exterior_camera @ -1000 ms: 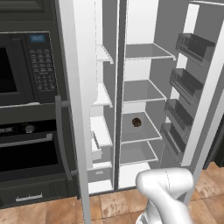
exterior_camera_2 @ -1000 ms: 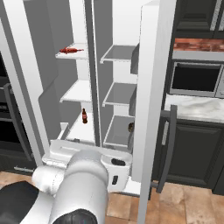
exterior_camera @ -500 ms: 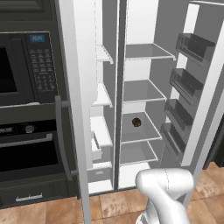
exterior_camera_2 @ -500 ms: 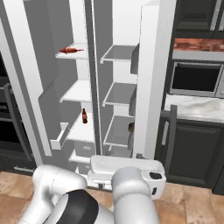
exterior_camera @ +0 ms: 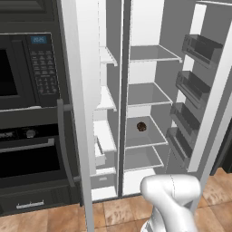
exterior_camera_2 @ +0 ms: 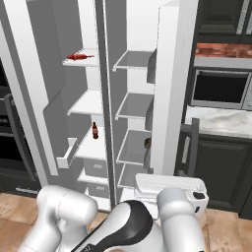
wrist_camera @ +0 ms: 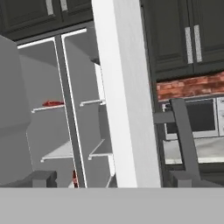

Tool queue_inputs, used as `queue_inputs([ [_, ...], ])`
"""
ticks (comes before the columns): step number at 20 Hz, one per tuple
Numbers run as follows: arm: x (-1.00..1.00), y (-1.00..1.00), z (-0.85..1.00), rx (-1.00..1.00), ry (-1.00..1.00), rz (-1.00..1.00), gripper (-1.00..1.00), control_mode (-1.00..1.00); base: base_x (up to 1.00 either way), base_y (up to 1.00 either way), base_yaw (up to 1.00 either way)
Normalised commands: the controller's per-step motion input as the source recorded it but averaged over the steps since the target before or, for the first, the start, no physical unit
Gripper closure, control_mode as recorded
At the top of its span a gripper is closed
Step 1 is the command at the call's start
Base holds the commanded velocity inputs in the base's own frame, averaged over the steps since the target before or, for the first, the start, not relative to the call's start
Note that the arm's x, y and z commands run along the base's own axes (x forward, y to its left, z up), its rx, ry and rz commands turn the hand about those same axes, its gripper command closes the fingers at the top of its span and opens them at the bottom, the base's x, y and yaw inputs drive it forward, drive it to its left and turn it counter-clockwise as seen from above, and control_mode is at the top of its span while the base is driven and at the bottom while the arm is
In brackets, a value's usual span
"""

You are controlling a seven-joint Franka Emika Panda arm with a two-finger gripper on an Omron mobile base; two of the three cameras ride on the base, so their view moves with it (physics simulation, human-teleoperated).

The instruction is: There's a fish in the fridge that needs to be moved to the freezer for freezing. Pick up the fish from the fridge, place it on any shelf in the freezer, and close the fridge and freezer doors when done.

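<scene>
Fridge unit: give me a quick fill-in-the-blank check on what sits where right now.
1. The fridge door and freezer door both stand ____.
2. The brown bottle stands on a shelf in the ____.
3. The small dark brown item lies on a shelf in the ____.
Missing words: open; freezer; fridge.

The robot arm (exterior_camera_2: pixel 162 221) is smooth, round and shiny white, like fat tubes joined together. One joint has a wide black band (exterior_camera_2: pixel 125 224) around it. The hand part is a flat white box (exterior_camera_2: pixel 170 184) with a small dark spot on one end.
</scene>
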Motion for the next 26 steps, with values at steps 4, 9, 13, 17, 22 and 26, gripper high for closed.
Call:
queue_inputs([
  [4,0.06,-0.82,-0.19,0.00,-0.01,0.00,-1.00,-1.00,0.00,0.00,0.00],
  [9,0.23,-0.60,-0.37,0.00,0.00,0.00,-1.00,-1.00,0.00,0.00,0.00],
  [13,0.57,-0.23,-0.66,0.00,-0.02,0.00,-1.00,-1.00,0.00,0.00,0.00],
  [17,0.24,-0.25,-0.49,0.00,-0.11,0.00,-1.00,-1.00,0.00,0.00,0.00],
  [22,0.47,-0.39,-0.45,0.00,-0.05,0.00,-1.00,-1.00,0.00,0.00,0.00],
  [26,0.69,-0.30,-0.27,0.00,0.00,0.00,-1.00,-1.00,0.00,0.00,0.00],
])
